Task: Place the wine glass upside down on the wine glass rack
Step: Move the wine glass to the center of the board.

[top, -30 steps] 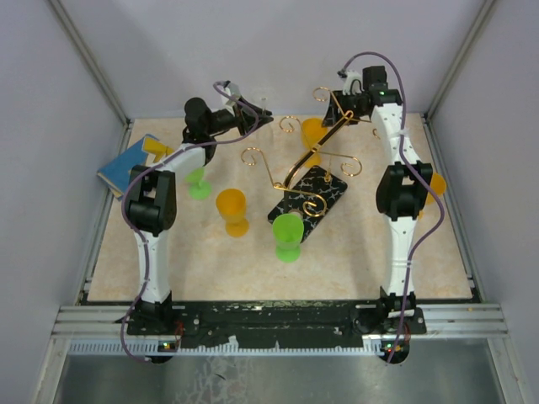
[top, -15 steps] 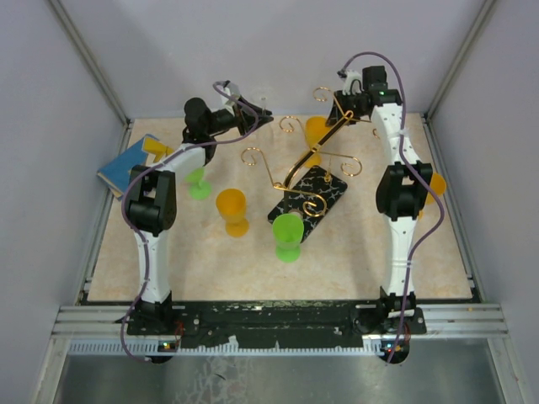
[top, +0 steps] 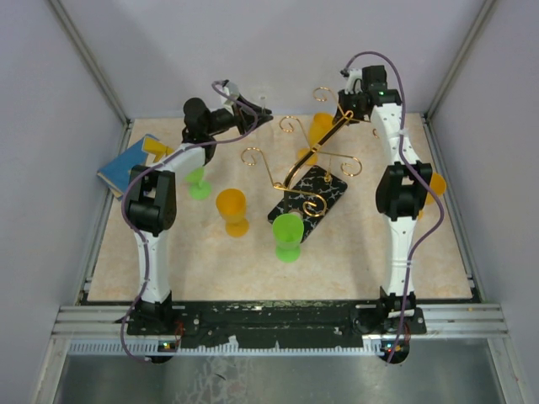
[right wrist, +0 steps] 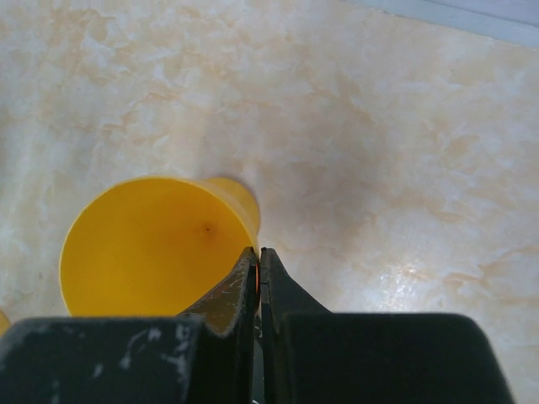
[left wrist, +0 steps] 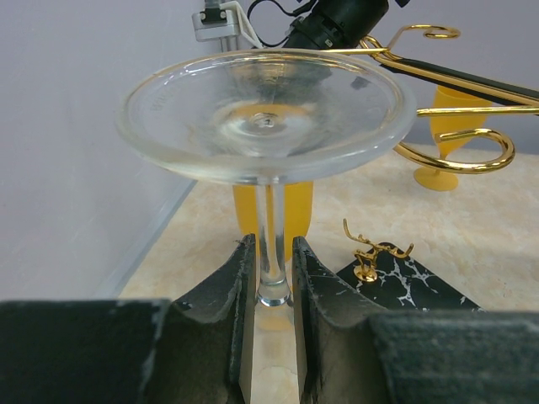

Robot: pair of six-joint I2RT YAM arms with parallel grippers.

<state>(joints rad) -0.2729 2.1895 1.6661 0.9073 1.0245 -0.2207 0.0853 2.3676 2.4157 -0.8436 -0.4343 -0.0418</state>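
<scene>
The clear wine glass [left wrist: 265,114] is held upside down, its round foot on top and its stem running down between the fingers of my left gripper [left wrist: 274,269], which is shut on the stem. In the top view this gripper [top: 246,114] hovers at the back left, apart from the wine glass rack [top: 307,192], a gold wire stand on a black marbled base. One scroll arm [left wrist: 455,156] reaches close to the glass foot. My right gripper [top: 344,108] is at the stand's top end. Its jaws [right wrist: 258,257] are pressed together on the rim of a yellow cup [right wrist: 152,244].
An orange cup [top: 232,209] and a green cup [top: 288,234] stand in front of the rack, and another green cup [top: 199,183] sits by the left arm. A blue box [top: 126,164] lies at the left edge. The back wall is close behind both grippers.
My right gripper has closed from partly open to shut at the top of the rack. The left gripper and the glass have not moved.
</scene>
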